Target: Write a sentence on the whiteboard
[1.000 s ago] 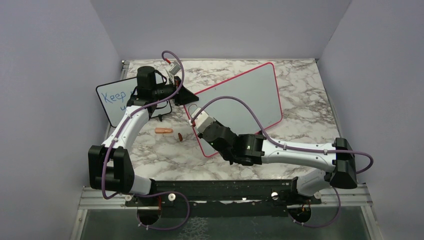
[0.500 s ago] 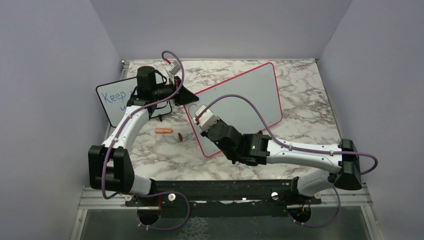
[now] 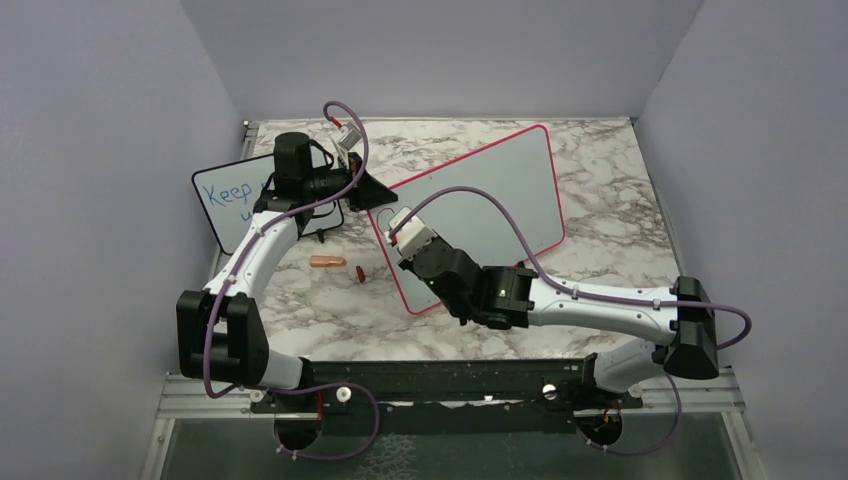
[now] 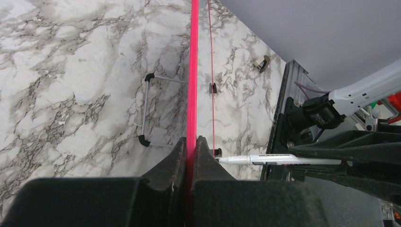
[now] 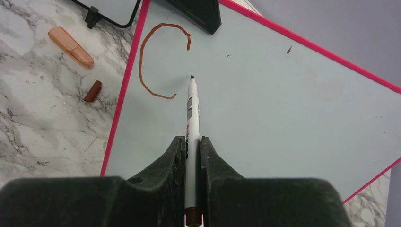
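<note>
L gripper [image 4: 191, 143] clamped shut, arm bent up frame-left; R gripper [image 5: 191, 142] clamped shut, arm stretched from lower-right.

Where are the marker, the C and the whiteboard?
marker [image 5: 192, 113]: right wrist view, white barrel.
C [image 5: 140, 61]: right wrist view, left curve of the stroke.
whiteboard [image 5: 283, 109]: right wrist view, bare surface right of the marker.

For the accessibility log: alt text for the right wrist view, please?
The right gripper, jaws shut on a white marker, points its tip at the whiteboard just beside a red-brown letter C drawn near its pink-framed edge. An orange cap and a small brown piece lie on the marble table beside the board.
</note>
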Available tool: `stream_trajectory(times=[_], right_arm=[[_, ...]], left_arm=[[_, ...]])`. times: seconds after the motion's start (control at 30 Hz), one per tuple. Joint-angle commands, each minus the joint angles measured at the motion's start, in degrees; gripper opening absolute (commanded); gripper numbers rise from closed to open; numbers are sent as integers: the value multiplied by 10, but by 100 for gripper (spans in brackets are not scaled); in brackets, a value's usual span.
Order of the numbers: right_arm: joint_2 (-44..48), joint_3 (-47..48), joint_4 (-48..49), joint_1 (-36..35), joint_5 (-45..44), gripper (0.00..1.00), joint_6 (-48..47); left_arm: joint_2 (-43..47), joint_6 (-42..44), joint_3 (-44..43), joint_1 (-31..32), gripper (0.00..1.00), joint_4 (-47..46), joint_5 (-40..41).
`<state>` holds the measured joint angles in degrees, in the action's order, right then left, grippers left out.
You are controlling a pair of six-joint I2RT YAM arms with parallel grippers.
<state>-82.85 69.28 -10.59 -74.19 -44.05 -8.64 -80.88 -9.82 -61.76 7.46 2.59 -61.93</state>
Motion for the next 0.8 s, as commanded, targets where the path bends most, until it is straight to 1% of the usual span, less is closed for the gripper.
stream_trajectory(times=[0.0,0.37,0.77], right_arm=[[-7,-3,22,7,-13,1,-1],[-13,-9,29,14,-3,1,1],[-13,-10,-19,14,34,1,22]], left_arm=[[-18,45,11,4,0,34,21],[-19,45,10,5,0,35,22],[-20,45,9,4,0,35,21]])
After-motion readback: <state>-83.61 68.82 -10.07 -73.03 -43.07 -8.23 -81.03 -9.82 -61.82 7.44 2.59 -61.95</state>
